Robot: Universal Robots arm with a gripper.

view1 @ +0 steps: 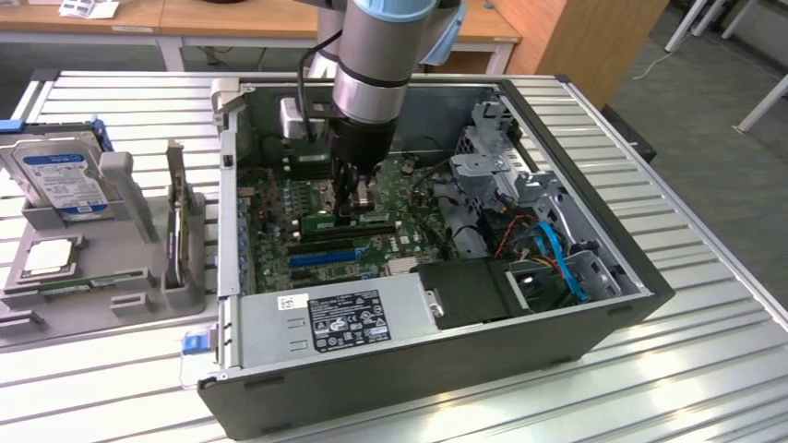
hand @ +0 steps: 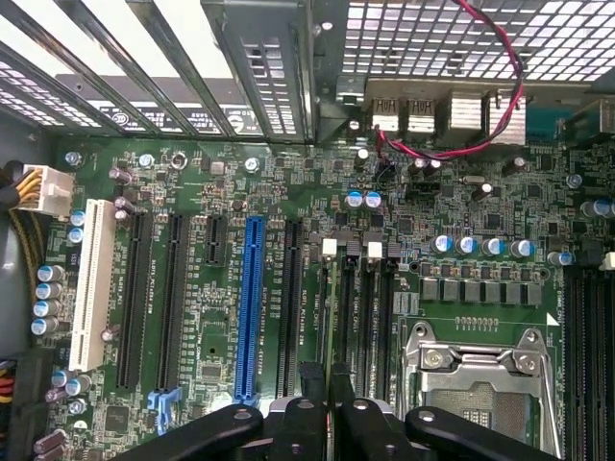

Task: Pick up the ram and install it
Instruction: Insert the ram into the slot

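Checker: Fingers [hand: 311,384] sit closest to the wrist camera. State?

Tagger: Narrow. Gripper [hand: 329,376] is pinched on the ram [hand: 331,307], which is seen edge-on as a thin green strip between the two tips.

Checker: Where is the ram exactly?

Tagger: Upright, lined up along a black memory slot on the motherboard [hand: 461,206]. Fully seated or just above it, cannot tell.

Checker: Neighbours?

Tagger: Blue slot [hand: 252,307] on one side, processor socket [hand: 476,370] on the other. Both near, neither touched.

Checker: Exterior view?

Tagger: Arm [view1: 376,65] drops straight down into the open case [view1: 369,397], with the gripper over mid-board. From the gripper, the power supply [view1: 332,321] is at six o'clock, the blue cables [view1: 560,258] at about four and the drive cage [view1: 493,166] at two.

Checker: Outside the case?

Tagger: Grey tray [view1: 74,277] at nine o'clock from the case, on the slatted table [view1: 702,351]. Hard drive [view1: 59,175] with a blue label stands in the tray, roughly ten o'clock from the case. Thin card [view1: 176,212] stands upright in the tray between the hard drive and the case wall, apart from both.
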